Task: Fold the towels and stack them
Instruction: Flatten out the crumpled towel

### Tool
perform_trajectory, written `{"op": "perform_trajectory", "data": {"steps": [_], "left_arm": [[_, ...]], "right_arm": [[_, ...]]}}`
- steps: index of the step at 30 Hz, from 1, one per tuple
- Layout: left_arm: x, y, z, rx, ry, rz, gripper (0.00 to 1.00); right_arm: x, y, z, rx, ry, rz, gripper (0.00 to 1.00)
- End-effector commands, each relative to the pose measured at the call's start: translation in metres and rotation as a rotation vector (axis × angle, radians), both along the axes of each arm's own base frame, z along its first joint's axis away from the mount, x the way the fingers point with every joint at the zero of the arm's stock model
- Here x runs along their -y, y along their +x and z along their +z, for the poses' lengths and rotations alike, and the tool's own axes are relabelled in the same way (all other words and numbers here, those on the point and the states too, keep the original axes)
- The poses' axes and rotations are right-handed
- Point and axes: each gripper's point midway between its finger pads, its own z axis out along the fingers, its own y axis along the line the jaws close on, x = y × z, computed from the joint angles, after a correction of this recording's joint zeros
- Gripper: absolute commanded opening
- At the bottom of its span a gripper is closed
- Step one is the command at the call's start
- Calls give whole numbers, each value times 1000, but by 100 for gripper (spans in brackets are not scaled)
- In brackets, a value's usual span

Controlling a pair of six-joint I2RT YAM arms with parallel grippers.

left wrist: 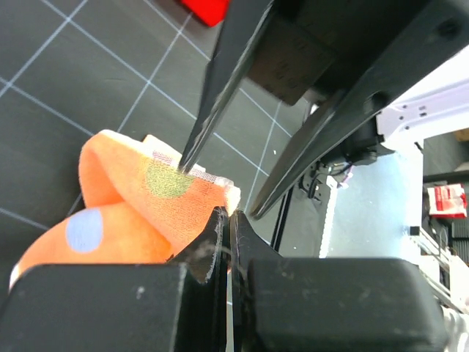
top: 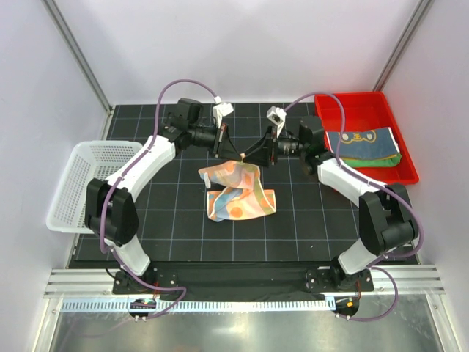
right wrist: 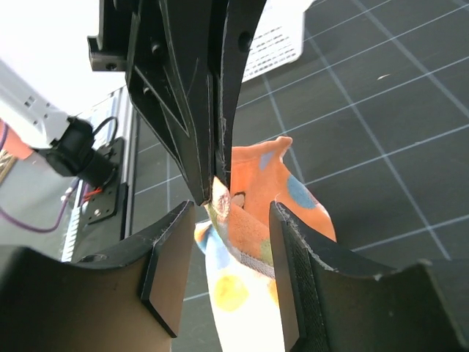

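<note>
The pale towel with orange, pink and blue patches (top: 238, 192) lies crumpled mid-table, one corner lifted. My left gripper (top: 236, 152) is shut on that raised corner (left wrist: 229, 214); the orange cloth (left wrist: 139, 205) hangs beside its jaws. Facing it, my right gripper (top: 253, 155) is open, and its fingers straddle the same hanging edge (right wrist: 231, 213) just under the left fingertips (right wrist: 212, 192), without pressing the cloth (right wrist: 293, 198). The tiger-face towel (top: 363, 139) lies folded on the green towel (top: 370, 160) in the red tray (top: 322, 117).
A white mesh basket (top: 80, 183) stands at the table's left edge and shows behind the left arm (right wrist: 275, 40). The red tray sits at the back right. White walls and metal posts enclose the black gridded mat (top: 168, 235).
</note>
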Motion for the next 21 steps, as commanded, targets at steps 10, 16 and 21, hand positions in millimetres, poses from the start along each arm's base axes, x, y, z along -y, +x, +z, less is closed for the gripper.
{"op": "perform_trajectory", "data": {"steps": [10,16,21], "left_arm": [[12,-1,31,62,-93,-64,6],[-5,22,48,195,-82,-7,55],[-36,71,13,142,-14,120,60]], "right_arm": [[-17,-15,21,125,50,101,3],[8,0,8,-5,-69,-78,1],[33,11,-14,-144,-94,-196,1]]}}
